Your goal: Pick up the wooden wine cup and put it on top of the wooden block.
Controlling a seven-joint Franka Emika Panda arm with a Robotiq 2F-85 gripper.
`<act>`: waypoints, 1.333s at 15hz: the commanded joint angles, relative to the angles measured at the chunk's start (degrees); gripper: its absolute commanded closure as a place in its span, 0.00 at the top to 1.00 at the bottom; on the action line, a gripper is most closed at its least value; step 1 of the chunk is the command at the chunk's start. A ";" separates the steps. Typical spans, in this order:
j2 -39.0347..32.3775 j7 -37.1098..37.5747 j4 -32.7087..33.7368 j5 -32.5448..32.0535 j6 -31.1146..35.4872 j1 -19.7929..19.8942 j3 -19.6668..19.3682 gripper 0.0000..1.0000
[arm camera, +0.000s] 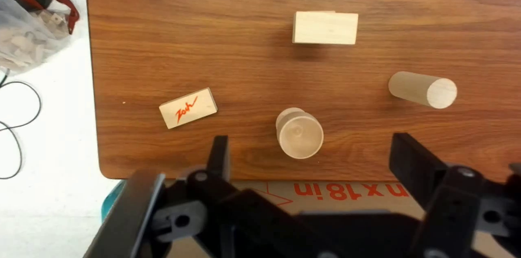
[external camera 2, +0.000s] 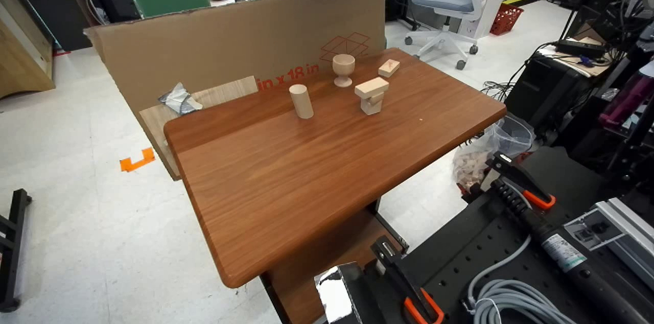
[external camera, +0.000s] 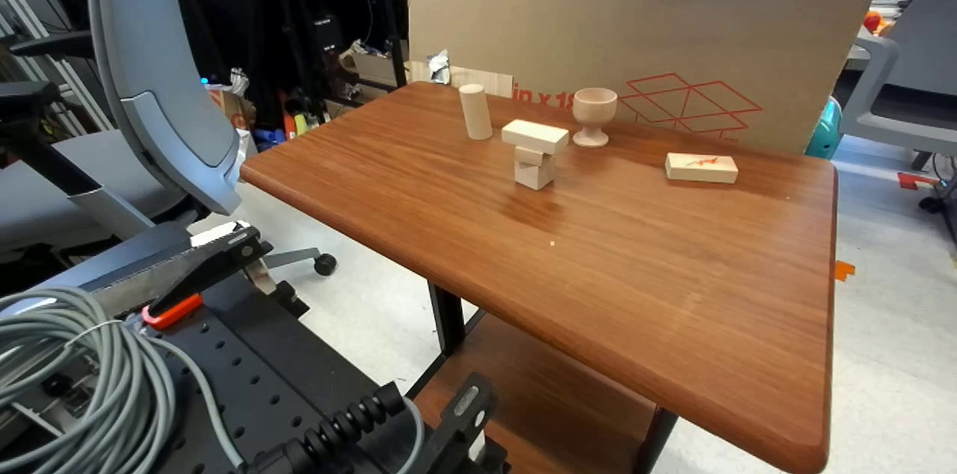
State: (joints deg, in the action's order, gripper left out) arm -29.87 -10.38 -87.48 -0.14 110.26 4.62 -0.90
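The pale wooden wine cup (external camera: 595, 108) stands upright near the table's far edge, in front of the cardboard. It also shows in an exterior view (external camera 2: 343, 64) and from above in the wrist view (arm camera: 301, 136). My gripper (arm camera: 310, 138) is open and empty. Its fingers appear on either side of the cup in the wrist view, apart from it and seemingly above it. Only one exterior view shows the gripper. No plain, lone upright cuboid shows, so the wooden block is either the flat one with red writing or one in the stack.
A stack of pale wooden pieces with a slab on top (external camera: 535, 136) stands near the cup. An upright wooden cylinder (external camera 2: 301, 101) and a flat slab with red writing (arm camera: 188, 108) flank the cup. A cardboard sheet (external camera: 523, 33) rises along the table's (external camera: 635, 257) far edge.
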 commanded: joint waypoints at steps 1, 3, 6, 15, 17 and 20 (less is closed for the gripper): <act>-5.78 -0.86 5.21 1.56 0.18 0.39 0.90 1.00; -8.05 -0.37 6.52 0.86 0.63 -0.06 0.94 1.00; -11.20 0.28 8.58 0.04 0.89 -0.62 0.71 1.00; -18.42 0.78 14.42 -0.89 -0.71 -1.95 0.77 1.00; -19.76 1.00 15.53 -1.21 -0.84 -2.35 0.67 1.00; -21.58 1.51 17.11 -2.20 -0.76 -2.95 0.35 1.00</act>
State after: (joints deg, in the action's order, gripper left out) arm -48.64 -9.95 -74.58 -0.95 111.19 2.30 -0.28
